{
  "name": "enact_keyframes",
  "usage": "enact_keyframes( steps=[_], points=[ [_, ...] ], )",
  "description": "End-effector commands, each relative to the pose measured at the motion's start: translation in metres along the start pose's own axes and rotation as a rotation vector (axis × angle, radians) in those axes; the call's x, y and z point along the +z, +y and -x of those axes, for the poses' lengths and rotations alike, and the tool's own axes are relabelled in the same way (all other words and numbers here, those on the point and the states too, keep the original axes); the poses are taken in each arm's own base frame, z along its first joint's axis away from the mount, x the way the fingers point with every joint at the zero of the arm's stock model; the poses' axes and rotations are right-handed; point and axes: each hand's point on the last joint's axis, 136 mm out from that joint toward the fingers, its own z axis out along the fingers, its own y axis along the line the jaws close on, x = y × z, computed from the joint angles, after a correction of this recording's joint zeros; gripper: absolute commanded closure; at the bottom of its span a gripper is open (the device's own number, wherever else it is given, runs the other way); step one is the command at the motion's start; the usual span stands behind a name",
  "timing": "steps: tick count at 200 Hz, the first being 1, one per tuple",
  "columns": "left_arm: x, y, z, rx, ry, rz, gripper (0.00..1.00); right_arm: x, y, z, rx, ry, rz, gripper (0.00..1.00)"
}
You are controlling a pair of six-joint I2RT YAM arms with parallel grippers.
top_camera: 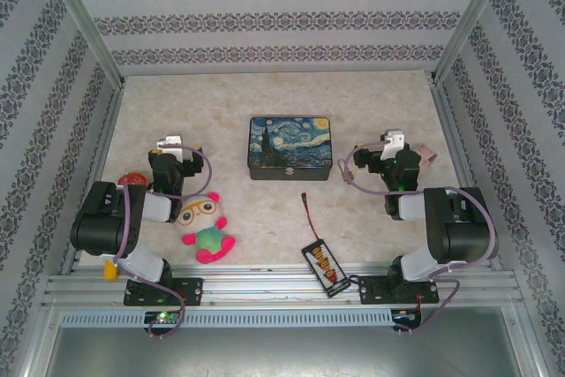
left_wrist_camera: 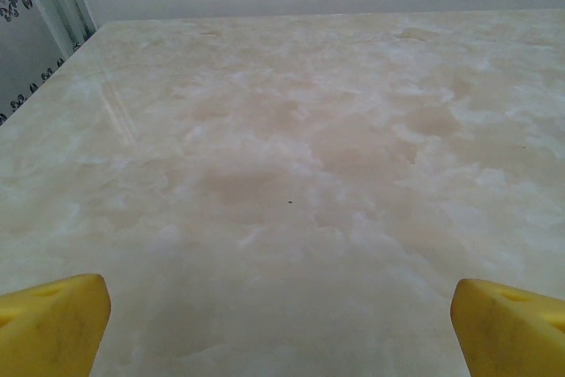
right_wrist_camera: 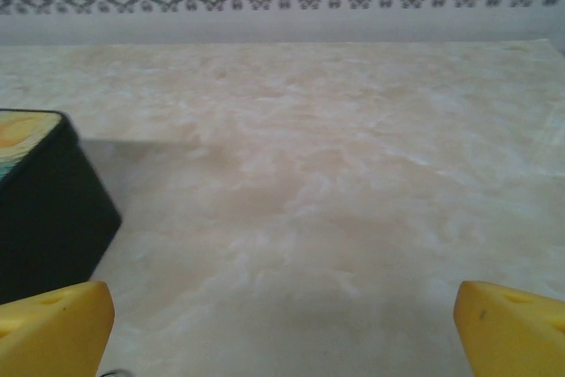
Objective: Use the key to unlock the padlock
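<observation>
The padlock lies on the table just right of the tin box; the key is out of view. My left gripper [top_camera: 174, 153] hovers over the left side of the table. In its wrist view the left gripper [left_wrist_camera: 282, 328] is open, with yellow fingertips [left_wrist_camera: 53, 324] spread wide over bare marble. To the right of the tin box hangs my right gripper [top_camera: 386, 153]. The right gripper [right_wrist_camera: 282, 333] is open too, yellow fingertips [right_wrist_camera: 55, 328] far apart and nothing between them.
A painted tin box [top_camera: 290, 147] stands mid-table, its dark corner [right_wrist_camera: 44, 209] left of my right fingers. A plush toy [top_camera: 206, 225] and a red object [top_camera: 132, 179] lie by the left arm. A red-and-black wire with connector board [top_camera: 323, 264] lies at front centre. A pinkish object [top_camera: 427, 154] lies at right.
</observation>
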Motion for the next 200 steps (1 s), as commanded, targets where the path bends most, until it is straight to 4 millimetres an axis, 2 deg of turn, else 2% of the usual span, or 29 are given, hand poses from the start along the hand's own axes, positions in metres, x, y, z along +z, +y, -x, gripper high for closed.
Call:
enact_keyframes(
  steps=[1, 30, 36, 45, 58, 200],
  points=[
    [0.002, 0.002, 0.002, -0.008, 0.002, -0.003, 0.01, -0.002, 0.015, 0.004, -0.034, -0.017, 0.102, 0.02],
    [0.002, 0.002, 0.001, -0.007, 0.004, -0.004, 0.01, -0.001, 0.012, 0.004, -0.028, -0.016, 0.088, 0.02],
    [0.002, 0.002, 0.001, -0.007, 0.003, -0.004, 0.01, 0.000, 0.004, 0.004, -0.011, -0.014, 0.038, 0.02],
    [0.002, 0.002, 0.001, -0.007, 0.004, -0.004, 0.01, 0.002, -0.020, 0.004, 0.036, -0.007, -0.103, 0.02],
    [0.002, 0.002, 0.001, -0.007, 0.003, -0.003, 0.01, -0.002, -0.030, 0.004, 0.038, -0.014, -0.186, 0.02],
    [0.002, 0.002, 0.001, -0.007, 0.006, -0.004, 0.01, -0.003, -0.031, 0.003, 0.023, -0.014, -0.223, 0.02]
  ],
)
